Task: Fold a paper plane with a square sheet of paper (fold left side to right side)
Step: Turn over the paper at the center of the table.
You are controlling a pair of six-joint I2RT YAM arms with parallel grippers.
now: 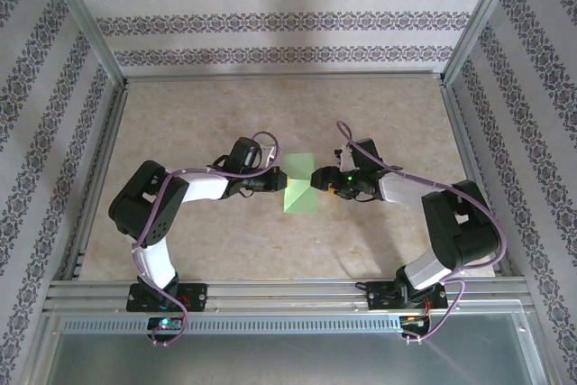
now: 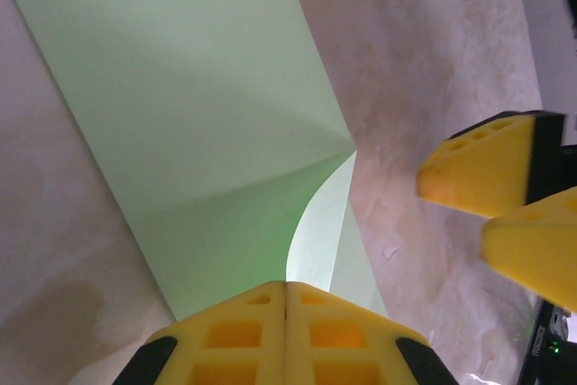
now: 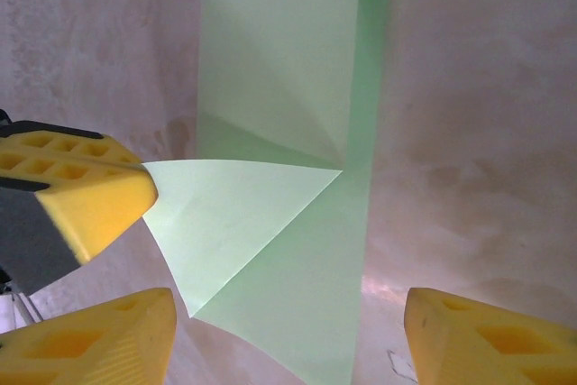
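Note:
The light green square sheet of paper (image 1: pixel 300 194) lies at the table's middle, folded into a strip with diagonal creases (image 2: pixel 198 87). One triangular corner flap (image 3: pixel 243 214) is lifted off the strip. My left gripper (image 1: pixel 279 181) is shut on that flap's tip, and the paper runs straight into its closed fingertips (image 2: pixel 287 288). My right gripper (image 1: pixel 317 178) hovers open over the strip's right side, its fingers (image 3: pixel 90 340) well apart with the paper (image 3: pixel 288 60) below between them, touching nothing. Its yellow fingers (image 2: pixel 478 169) also show in the left wrist view.
The beige tabletop (image 1: pixel 225 114) surrounds the paper. Patterned walls with metal posts (image 1: pixel 99 51) enclose the back and sides. Aluminium rails (image 1: pixel 288 295) carrying both arm bases run along the near edge.

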